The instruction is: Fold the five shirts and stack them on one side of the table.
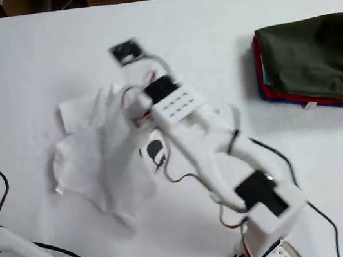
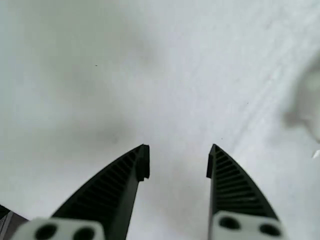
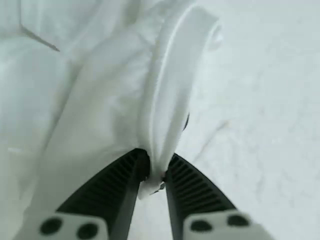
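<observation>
In right pincer, crumpled white shirt

The folded stack runs off the high view's edge.

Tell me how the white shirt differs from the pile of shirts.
The white shirt lies crumpled; the pile is neatly folded and stacked. The right gripper pinches the white shirt; nothing touches the pile. Both rest on the table.
</observation>
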